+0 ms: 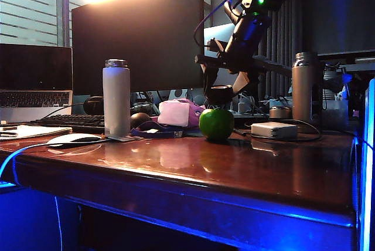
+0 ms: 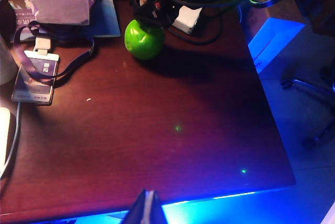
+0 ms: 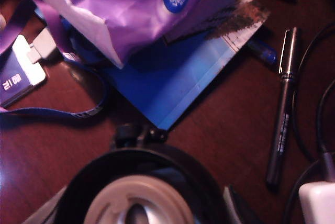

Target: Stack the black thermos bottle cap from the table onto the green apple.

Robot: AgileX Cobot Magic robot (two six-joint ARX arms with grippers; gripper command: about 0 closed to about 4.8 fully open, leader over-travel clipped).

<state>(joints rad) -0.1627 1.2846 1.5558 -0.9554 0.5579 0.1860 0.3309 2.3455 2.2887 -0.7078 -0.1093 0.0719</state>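
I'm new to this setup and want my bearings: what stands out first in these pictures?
The glossy round bright-green apple sits mid-table on the glossy reddish-brown wooden table. Just above it the right claw holds the small squat black thermos bottle cap. A tall white thermos bottle stands to the left; the left claw hangs shut over the table's front edge.

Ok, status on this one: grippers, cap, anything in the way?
Right gripper shut on black cap, hanging just above green apple. Left gripper shut, idle over table's front edge. Nothing between cap and apple.

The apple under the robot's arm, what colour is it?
The apple is bright glossy green, showing best in the left wrist view.
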